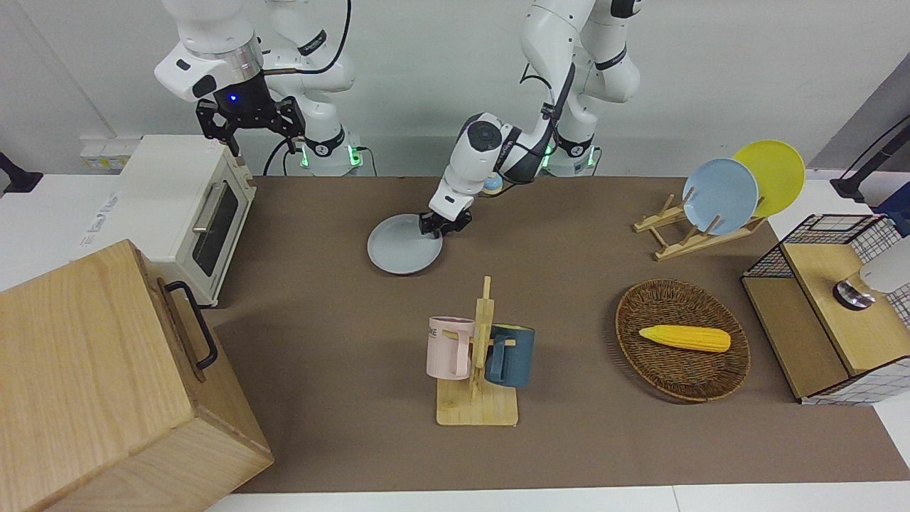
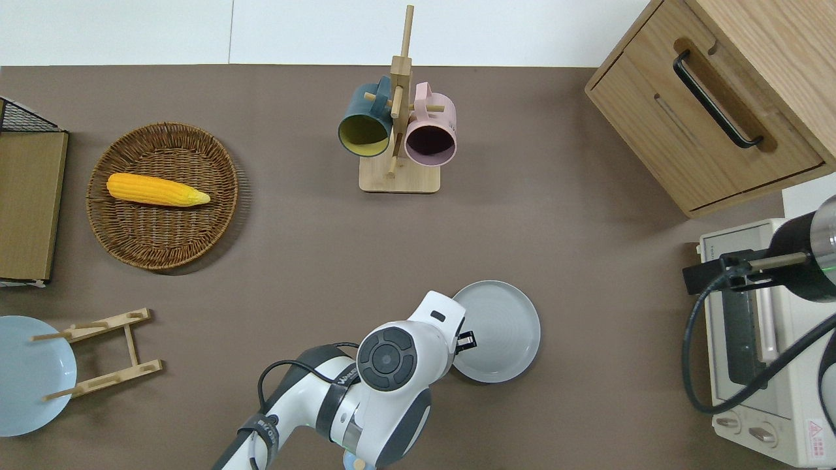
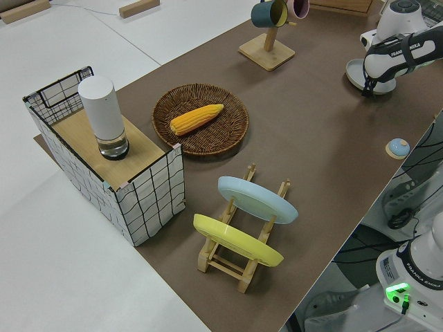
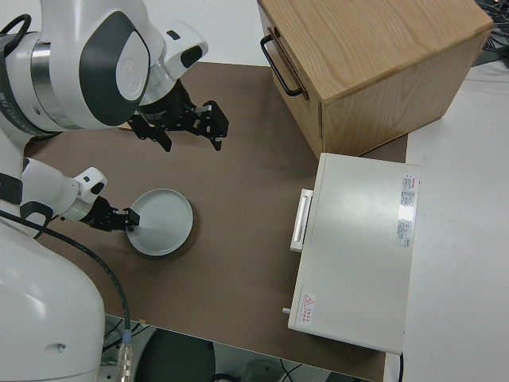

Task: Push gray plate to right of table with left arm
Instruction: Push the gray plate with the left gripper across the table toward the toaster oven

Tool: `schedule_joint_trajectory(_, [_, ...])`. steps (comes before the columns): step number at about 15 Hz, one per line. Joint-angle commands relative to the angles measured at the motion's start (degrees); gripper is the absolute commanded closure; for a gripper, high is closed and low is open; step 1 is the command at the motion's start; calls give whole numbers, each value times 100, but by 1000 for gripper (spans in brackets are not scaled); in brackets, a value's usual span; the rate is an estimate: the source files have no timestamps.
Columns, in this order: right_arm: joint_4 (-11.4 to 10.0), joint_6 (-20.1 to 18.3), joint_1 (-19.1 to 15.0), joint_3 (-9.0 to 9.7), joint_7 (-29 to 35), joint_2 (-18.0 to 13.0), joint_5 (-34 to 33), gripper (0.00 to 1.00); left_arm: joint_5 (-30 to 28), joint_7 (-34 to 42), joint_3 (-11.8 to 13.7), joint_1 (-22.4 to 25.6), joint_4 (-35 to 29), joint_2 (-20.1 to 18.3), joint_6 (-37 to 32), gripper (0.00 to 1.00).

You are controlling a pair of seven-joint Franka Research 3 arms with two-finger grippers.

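Observation:
The gray plate [image 2: 499, 329] lies flat on the brown table [image 2: 588, 261], between the mug rack and the robots, also in the front view [image 1: 402, 247] and the right side view [image 4: 165, 222]. My left gripper [image 2: 467, 341] is shut and low at the table, gripping the plate's rim on the side toward the left arm's end; it also shows in the front view [image 1: 436, 228] and the right side view [image 4: 131, 222]. My right gripper [image 1: 250, 136] is open and empty; that arm is parked.
A white toaster oven [image 1: 192, 213] and a wooden cabinet [image 1: 99, 377] stand at the right arm's end. A mug rack [image 1: 480, 355] stands mid-table. A wicker basket [image 1: 675, 377] with corn, a plate rack [image 1: 686, 238] and a wire box [image 1: 817, 341] are toward the left arm's end.

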Motion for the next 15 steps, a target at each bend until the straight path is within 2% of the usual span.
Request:
schedule_joint_trajectory(1, [-24, -33, -7, 0, -46, -59, 11, 5, -30, -459, -184, -112, 527, 638, 393, 1000])
schedule_joint_trajectory(5, [-24, -33, -7, 0, -46, -59, 11, 5, 14, -513, -211, -235, 642, 877, 702, 1000])
schedule_joint_trajectory(6, [-24, -33, -7, 0, -46, -59, 11, 5, 32, -504, -211, -235, 642, 877, 710, 953])
schedule_joint_trajectory(7, [-24, -33, -7, 0, -46, -59, 11, 5, 67, -487, -211, -227, 642, 877, 702, 733])
schedule_joint_trajectory(8, [-24, -33, -7, 0, -46, -59, 11, 5, 102, -478, -211, -226, 642, 877, 702, 339])
schedule_joint_trajectory(9, [-24, -33, -7, 0, -46, -59, 3, 5, 172, -478, -202, -235, 642, 868, 684, 74])
schedule_joint_trajectory(10, [-24, -33, -7, 0, -46, -59, 3, 5, 303, -521, -202, -235, 633, 859, 667, 7])
schedule_joint_trajectory(15, [-24, -33, -7, 0, -46, -68, 3, 5, 375, -522, -150, -209, 642, 719, 526, 5])
